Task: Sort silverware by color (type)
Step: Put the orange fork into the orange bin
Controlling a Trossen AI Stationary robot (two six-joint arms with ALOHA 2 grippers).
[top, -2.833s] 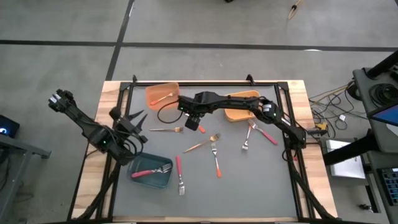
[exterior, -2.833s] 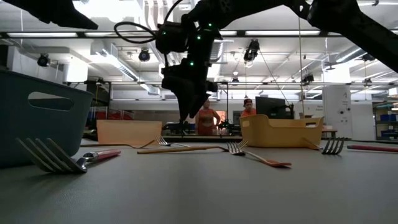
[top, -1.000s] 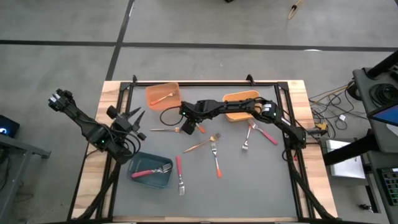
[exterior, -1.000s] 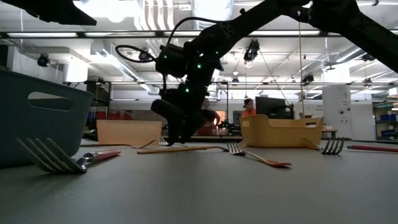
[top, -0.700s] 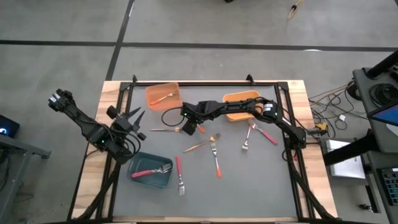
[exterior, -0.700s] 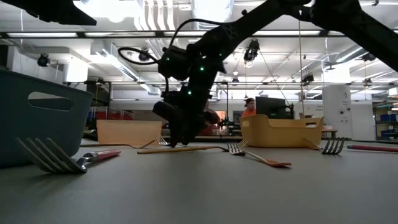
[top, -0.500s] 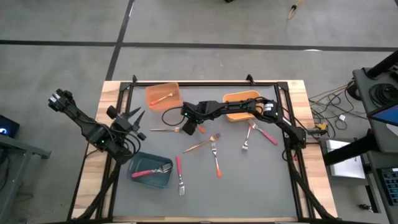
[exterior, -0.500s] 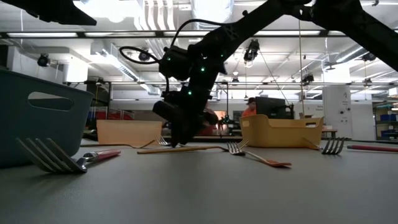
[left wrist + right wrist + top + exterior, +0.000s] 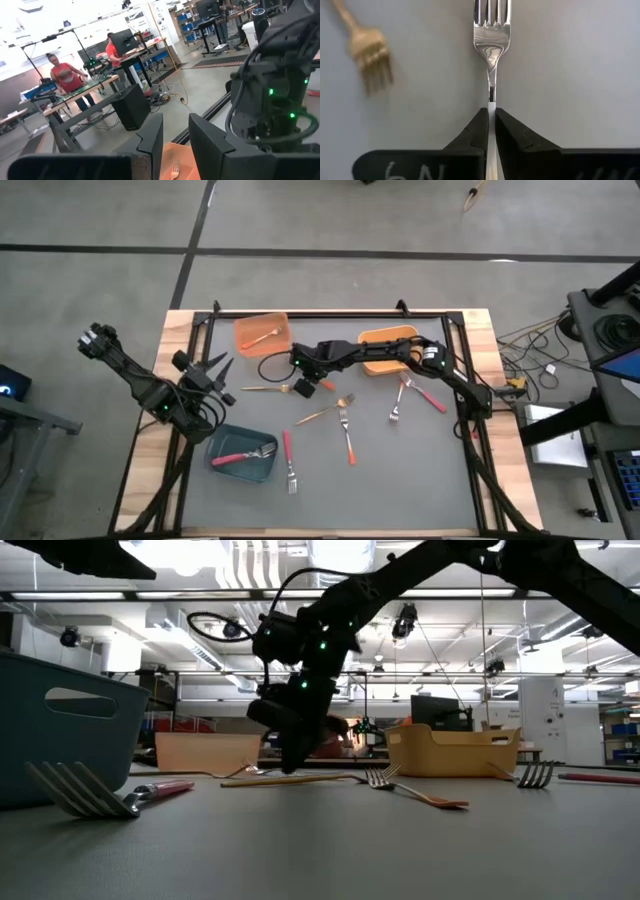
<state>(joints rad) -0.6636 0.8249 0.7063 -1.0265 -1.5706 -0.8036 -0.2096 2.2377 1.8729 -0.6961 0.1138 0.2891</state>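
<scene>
Now, by labels:
Right claw [image 9: 301, 387]: down at the bench [image 9: 420, 470], shut on the stem of a silver fork [image 9: 491, 35]; tines ahead of the fingers [image 9: 475, 131], stem in line with them.
Fork axis: flat, crosswise on the bench, far half, left of middle; seen at [image 9: 266, 389].
Left claw [image 9: 207, 376]: parked over the left edge, fingers partly apart, holding nothing visible.
Nearer arm: right, already on the fork.
Bins: orange bin [image 9: 262, 333] just behind the grip; yellow bin [image 9: 388, 350] to the right, under the right arm; teal bin [image 9: 241, 456] near-left.
Room: clear bench just around the grip; a gold fork [image 9: 324, 412] close on the near side, likely to be snagged in a low sweep.
</scene>
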